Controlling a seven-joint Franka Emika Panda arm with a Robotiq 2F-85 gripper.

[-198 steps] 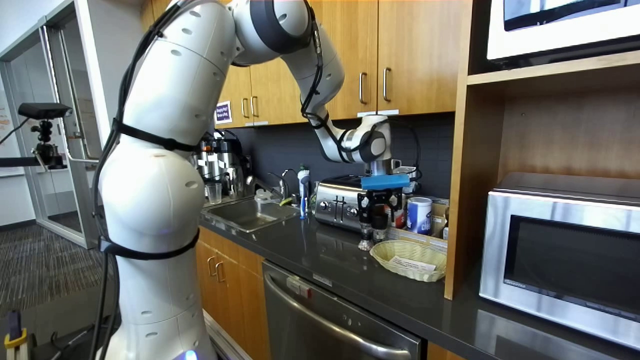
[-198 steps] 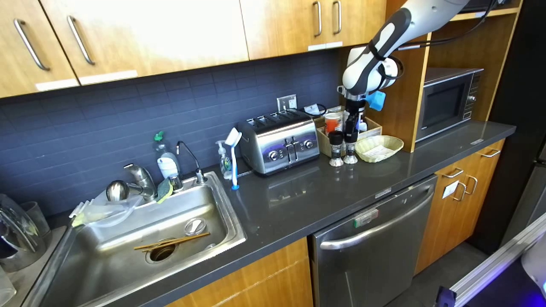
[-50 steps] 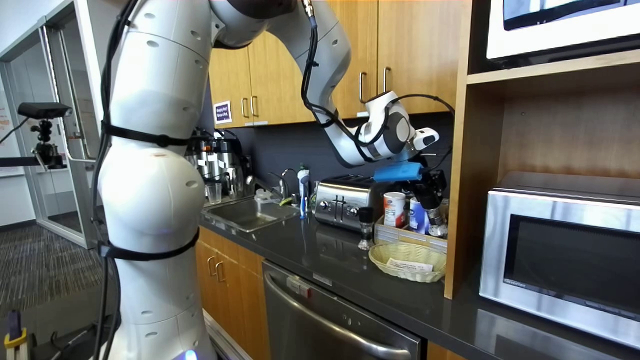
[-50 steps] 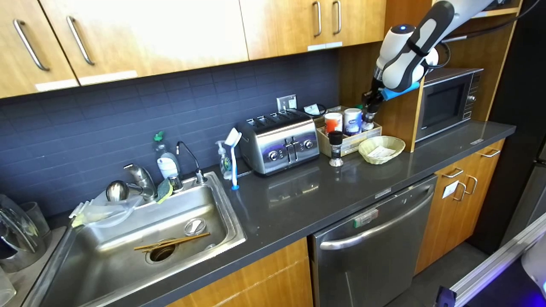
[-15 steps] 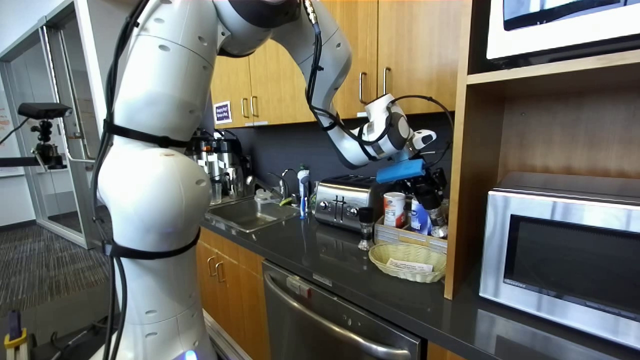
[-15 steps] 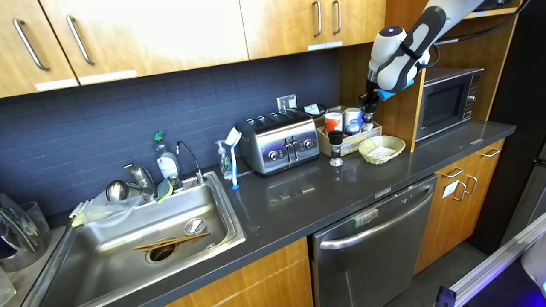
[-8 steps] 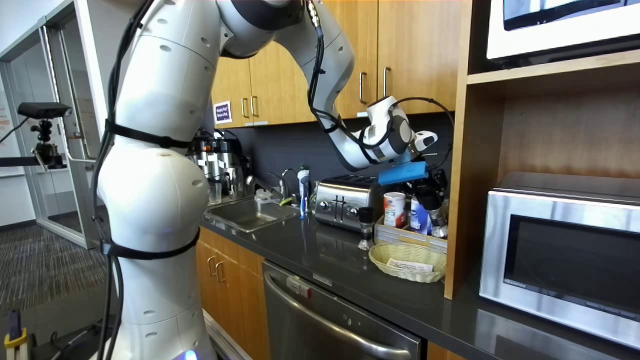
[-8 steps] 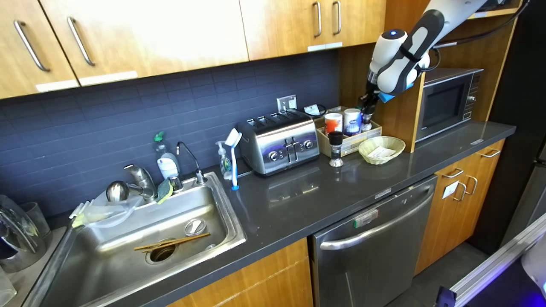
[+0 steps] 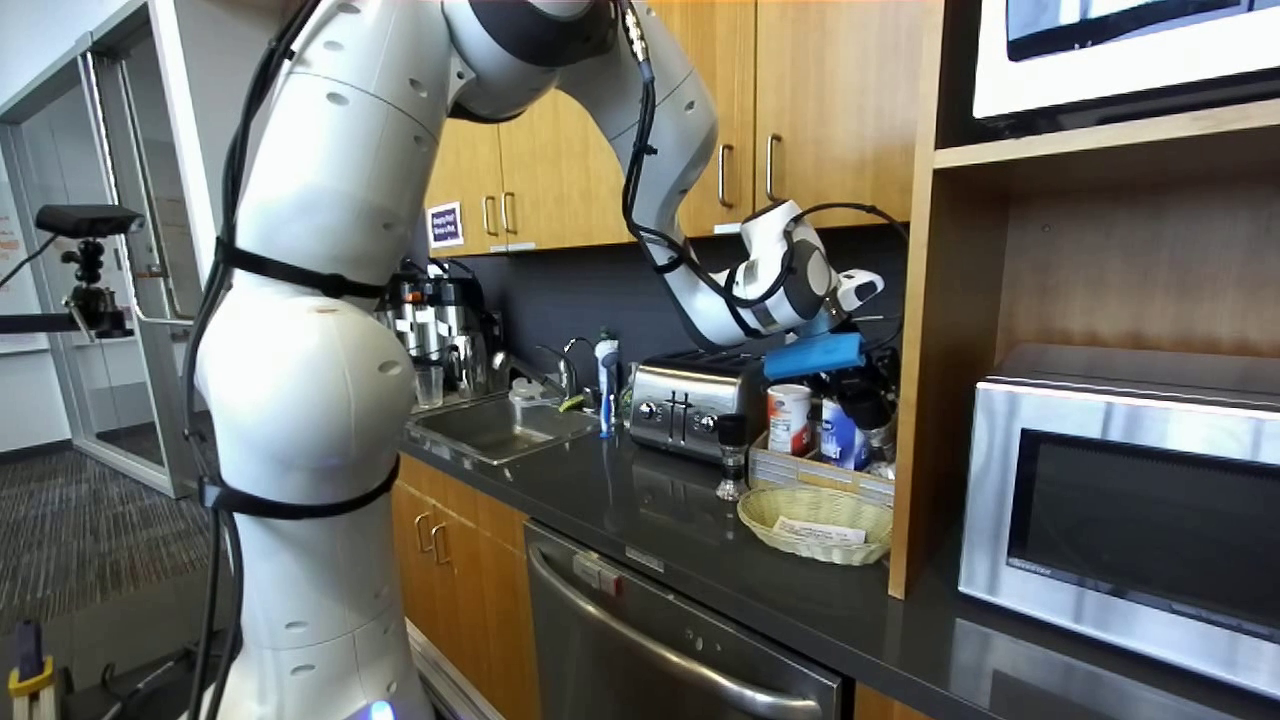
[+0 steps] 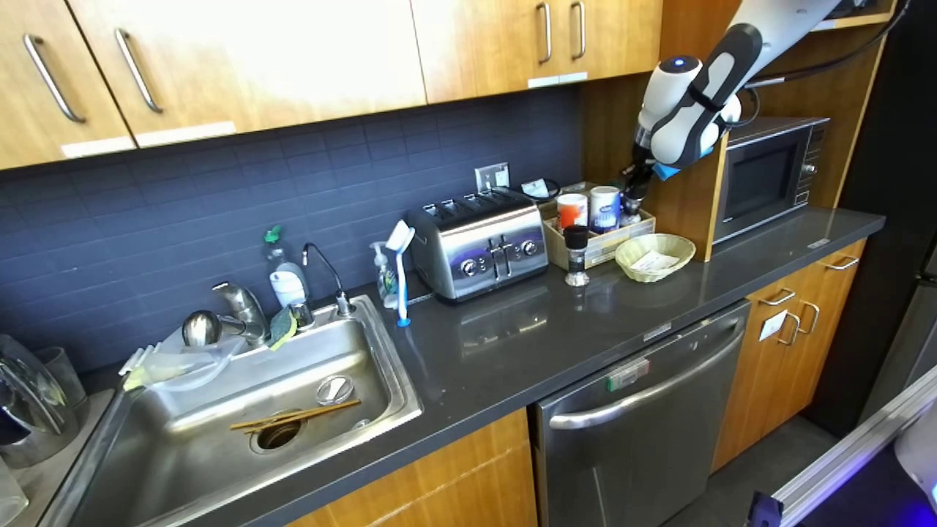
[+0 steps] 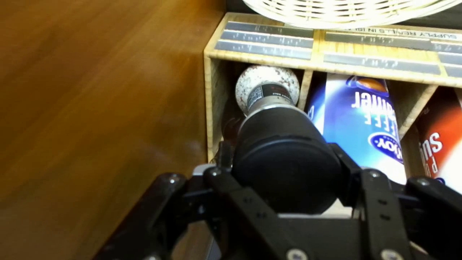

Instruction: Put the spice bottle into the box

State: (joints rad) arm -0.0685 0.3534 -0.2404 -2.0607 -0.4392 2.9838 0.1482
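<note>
In the end compartment [image 11: 216,90] of one wooden box [image 11: 318,47] is the pale lower end of one spice bottle [image 11: 279,133], tilted, its black top clamped between the two fingers [image 11: 349,169] of my pincer [image 11: 285,168]. One blue-and-white canister [image 11: 355,122] and one red-and-white canister [image 11: 441,142] stand in neighbouring compartments; on the counter [image 10: 498,355] I count one more black-topped bottle [image 10: 577,255], upright, and one basket [image 10: 637,270].

Has carried the spice bottle [image 11: 283,141] in the hand [image 11: 285,159] from the counter [image 10: 476,351] toward the far right; has tilted it and lowered it into the compartment [image 11: 218,79] at the right end of the box [image 11: 317,50].
</note>
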